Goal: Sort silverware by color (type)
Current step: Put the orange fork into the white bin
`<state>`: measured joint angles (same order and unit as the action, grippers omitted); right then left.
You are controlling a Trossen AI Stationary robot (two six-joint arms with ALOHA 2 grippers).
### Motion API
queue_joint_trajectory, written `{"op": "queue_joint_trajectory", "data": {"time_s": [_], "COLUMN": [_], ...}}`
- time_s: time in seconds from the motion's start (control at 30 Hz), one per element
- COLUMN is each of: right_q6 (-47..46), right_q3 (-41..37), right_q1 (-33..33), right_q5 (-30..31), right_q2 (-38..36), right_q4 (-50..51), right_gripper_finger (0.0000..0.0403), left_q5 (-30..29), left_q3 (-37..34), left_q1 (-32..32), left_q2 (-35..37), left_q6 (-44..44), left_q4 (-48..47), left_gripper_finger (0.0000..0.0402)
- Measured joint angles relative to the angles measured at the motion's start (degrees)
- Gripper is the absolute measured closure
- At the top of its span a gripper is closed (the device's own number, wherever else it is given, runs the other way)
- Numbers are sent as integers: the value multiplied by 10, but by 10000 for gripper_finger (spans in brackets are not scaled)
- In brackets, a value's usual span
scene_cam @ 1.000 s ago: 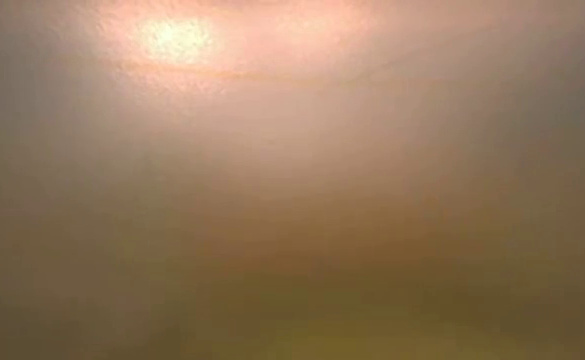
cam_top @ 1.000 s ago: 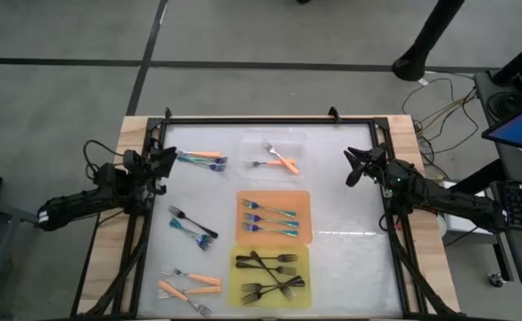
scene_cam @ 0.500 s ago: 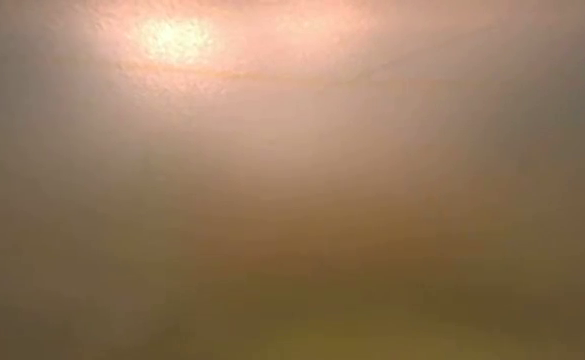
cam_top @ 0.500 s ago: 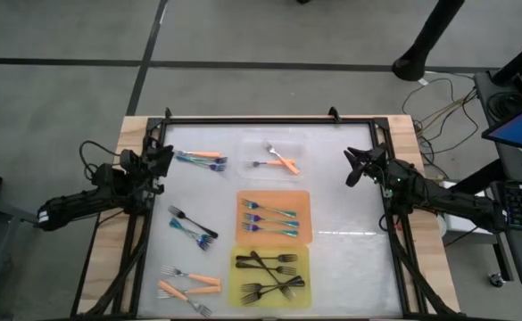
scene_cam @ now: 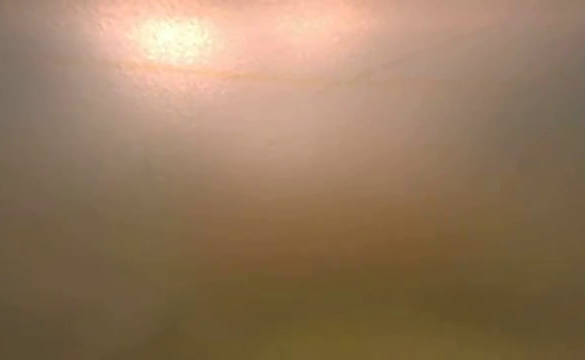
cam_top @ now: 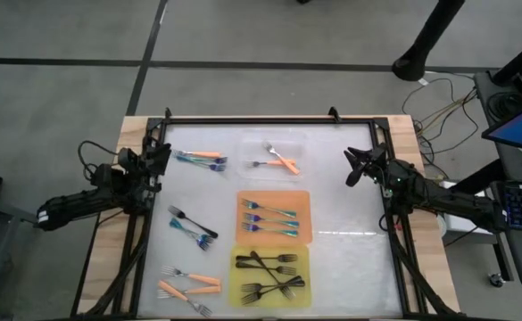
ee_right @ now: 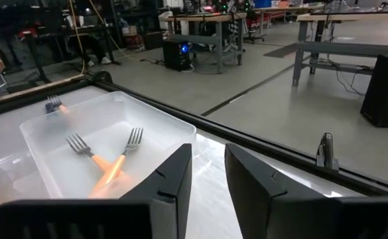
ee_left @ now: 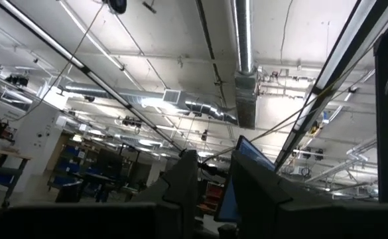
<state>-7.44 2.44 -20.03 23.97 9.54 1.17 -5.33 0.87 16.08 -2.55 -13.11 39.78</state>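
Right wrist view: right gripper (ee_right: 207, 174) parted, empty

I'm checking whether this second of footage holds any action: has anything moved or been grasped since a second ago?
Almost nothing. The left gripper drew back slightly toward the table's left edge, holding nothing. The right gripper stays put with fingers apart and empty. The forks in the clear tray, orange tray, yellow tray and on the table are unmoved.

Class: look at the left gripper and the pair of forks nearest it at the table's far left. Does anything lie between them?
Nothing visible does. The left gripper sits at the table's left edge, and only bare table separates it from the two forks.
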Motion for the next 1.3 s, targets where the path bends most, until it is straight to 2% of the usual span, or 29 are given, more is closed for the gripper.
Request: {"op": "queue_joint_trajectory", "data": {"time_s": [0.27, 0.47, 0.57, 0.7, 0.8, 1.0, 1.13, 1.3], "right_q6": [0, 0, 0, 0, 0, 0, 0, 0], "right_q3": [0, 0, 0, 0, 0, 0, 0, 0], "right_q1": [0, 0, 0, 0, 0, 0, 0, 0], "right_q5": [0, 0, 0, 0, 0, 0, 0, 0], "right_q2": [0, 0, 0, 0, 0, 0, 0, 0], "right_q4": [0, 0, 0, 0, 0, 0, 0, 0], "right_gripper_finger": [328, 329, 325, 320, 319, 327, 330, 325], "left_q5": [3, -1, -36, -131, -181, -186, -196, -197], "left_q3": [11, 53, 89, 152, 212, 359, 429, 469], "left_q1": [0, 0, 0, 0, 1, 1, 4, 14], "left_q2": [-15, -97, -171, -284, -365, -505, -567, -612], "left_q6": [-25, -30, -56, -85, -88, -66, -81, -102], "left_q4": [9, -30, -77, -143, -218, -411, -595, -773], "left_gripper_finger": [327, 327, 327, 327, 327, 327, 327, 327]}}
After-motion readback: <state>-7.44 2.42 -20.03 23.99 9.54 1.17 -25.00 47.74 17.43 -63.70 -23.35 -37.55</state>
